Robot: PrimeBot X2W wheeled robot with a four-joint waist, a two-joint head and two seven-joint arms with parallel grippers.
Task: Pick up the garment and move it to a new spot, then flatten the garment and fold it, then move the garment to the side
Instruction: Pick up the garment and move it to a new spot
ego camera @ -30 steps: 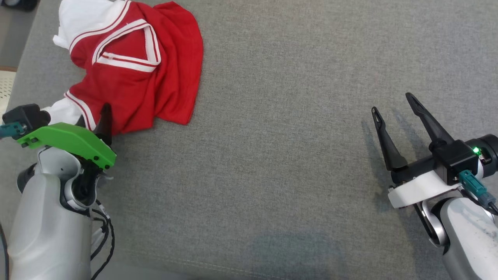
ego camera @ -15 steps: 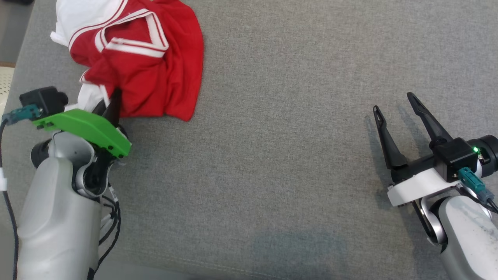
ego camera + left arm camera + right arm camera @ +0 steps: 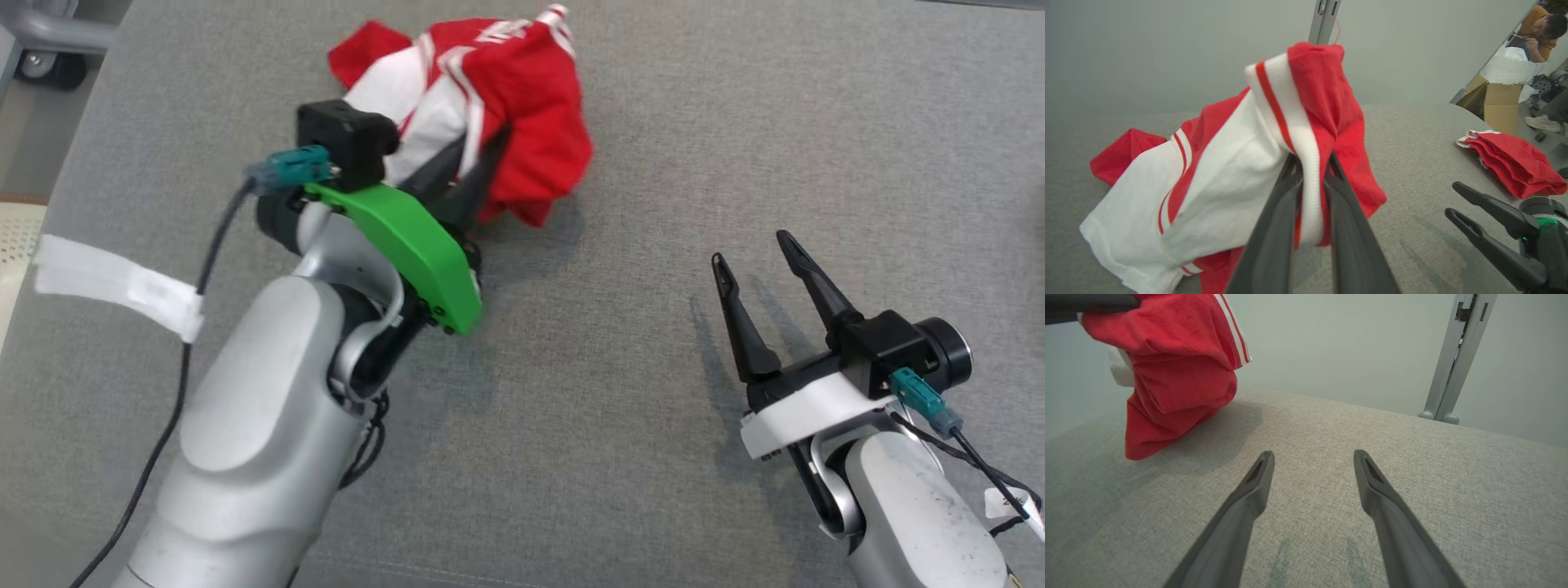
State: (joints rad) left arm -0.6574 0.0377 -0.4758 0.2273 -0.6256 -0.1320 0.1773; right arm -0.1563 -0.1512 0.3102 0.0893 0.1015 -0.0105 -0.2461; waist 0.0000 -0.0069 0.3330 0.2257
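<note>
Your left gripper [image 3: 482,151] was clamped tight on a white, red-striped band of the crumpled red-and-white knit garment [image 3: 531,90]. It held the bunched cloth up over the far left-centre of the grey woven fabric surface [image 3: 735,122]. In the left wrist view the band ran between the two dark fingers [image 3: 1274,228], and the garment's lower white folds hung clear of the surface. Your right gripper [image 3: 751,249] sat well apart at the near right, fingers spread wide and gripping nothing. Beyond it lay a folded red cloth pile [image 3: 1511,161].
</note>
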